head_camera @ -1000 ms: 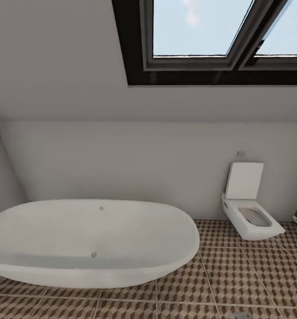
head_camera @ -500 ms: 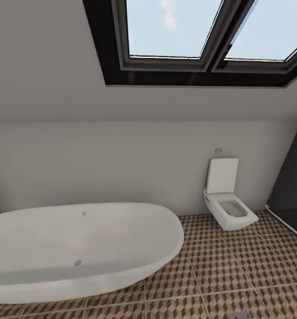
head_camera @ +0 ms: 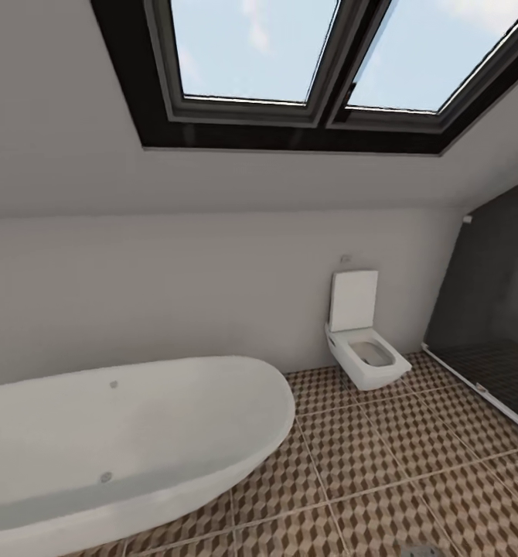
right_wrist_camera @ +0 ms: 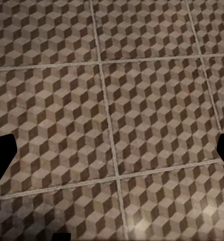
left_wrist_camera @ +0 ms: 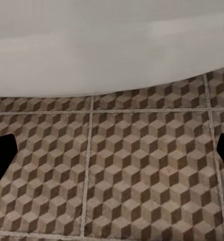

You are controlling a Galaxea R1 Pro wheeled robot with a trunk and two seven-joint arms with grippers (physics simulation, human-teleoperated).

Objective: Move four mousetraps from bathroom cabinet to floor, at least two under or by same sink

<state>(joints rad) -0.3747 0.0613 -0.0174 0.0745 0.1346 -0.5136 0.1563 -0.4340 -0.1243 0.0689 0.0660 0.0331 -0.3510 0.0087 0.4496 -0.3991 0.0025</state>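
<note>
- The head camera looks across a bathroom, and the white oval bathtub (head_camera: 127, 441) is the landmark here, big and low in the near corner.
- Beyond the far end of the bathtub, against the pale back wall (head_camera: 212, 294), sits a square white toilet (head_camera: 365, 352) with its lid standing upright.
- Above the bathtub the ceiling slopes, and a dark-framed skylight (head_camera: 305, 70) of two panes shows blue sky.
- Past the toilet, farther from the bathtub, a dark grey glass panel stands on a pale rail, dimly showing the patterned floor.
- The bathroom floor (head_camera: 383, 472) runs from the bathtub's foot out to the toilet and the glass panel: large square tiles in a brown, beige and white cube print with pale grout.
- The left gripper (left_wrist_camera: 112, 155) hangs over those tiles just beside the bathtub's curved white side, black fingertips (left_wrist_camera: 1, 155) wide apart, nothing between them.
- The right gripper (right_wrist_camera: 112, 155) hangs over bare patterned tile, its fingertips (right_wrist_camera: 0, 156) likewise spread, holding nothing.
</note>
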